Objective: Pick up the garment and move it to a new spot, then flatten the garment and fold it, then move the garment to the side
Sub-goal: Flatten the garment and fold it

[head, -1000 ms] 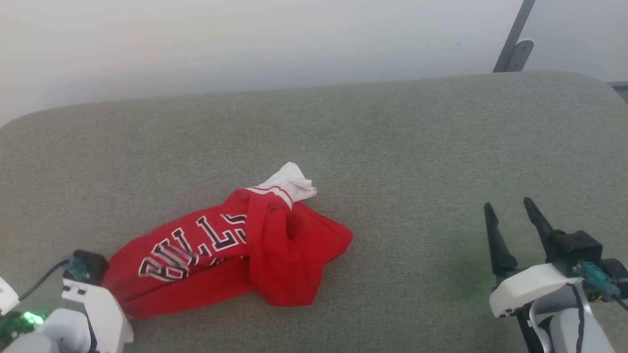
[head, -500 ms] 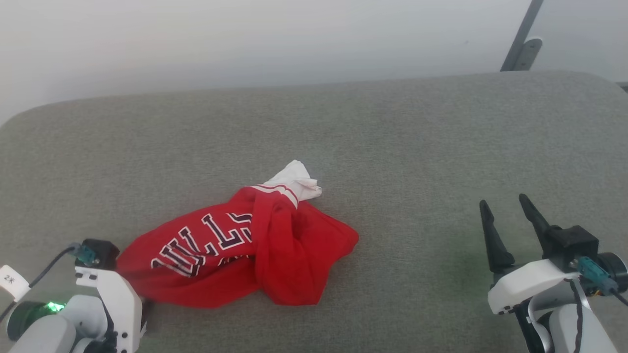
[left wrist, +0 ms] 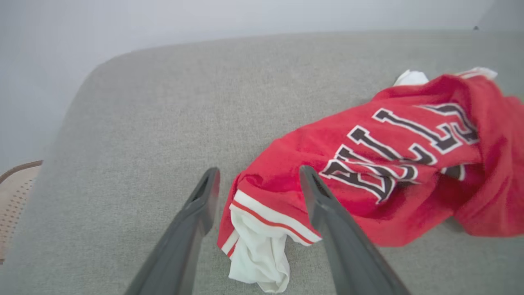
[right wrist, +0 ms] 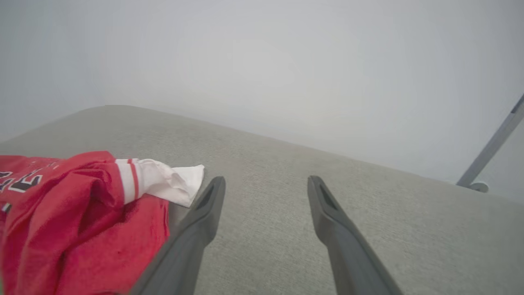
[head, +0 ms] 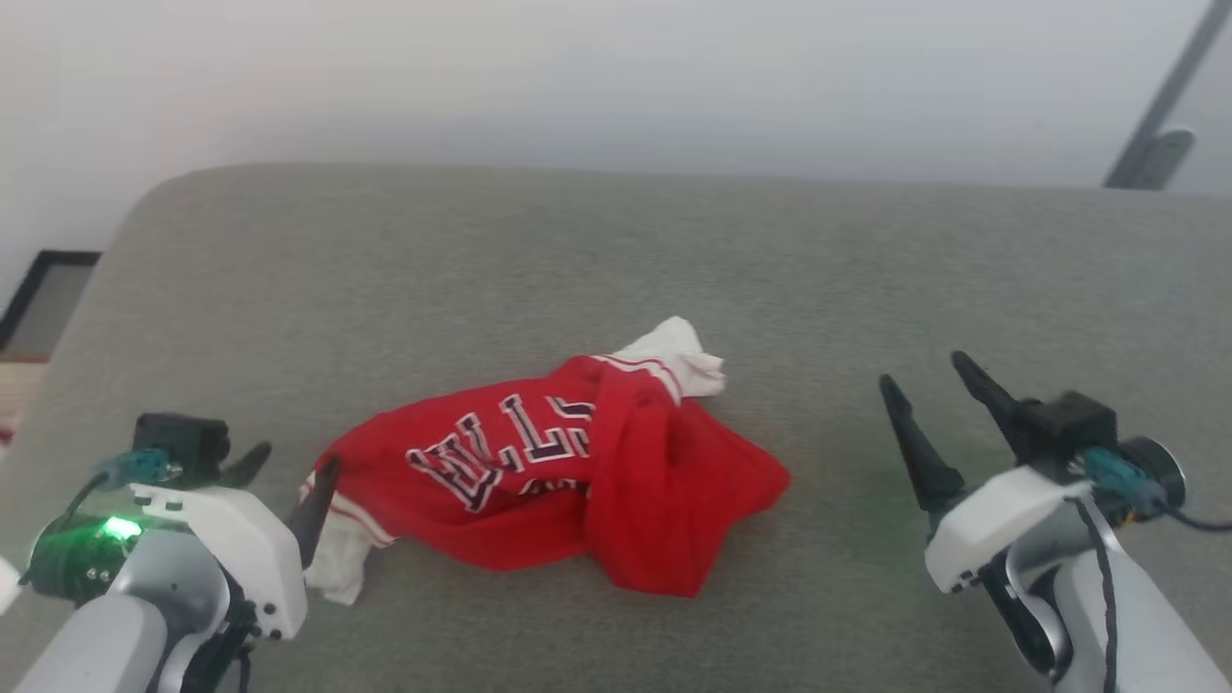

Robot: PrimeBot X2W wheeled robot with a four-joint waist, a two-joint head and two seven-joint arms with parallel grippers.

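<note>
Red and rumpled, the shirt (head: 568,481) lies in a heap near the middle of the grey fabric surface (head: 481,269), with its dark lettering facing up. Your left claw (head: 292,467) stands wide and grips nothing. One white sleeve (left wrist: 258,250) with striped trim lies on the surface between that claw's fingers. Your right claw (head: 922,372) is wide too and empty. It hovers off to the shirt's right, apart from the other white sleeve (head: 679,351) at the heap's far edge.
</note>
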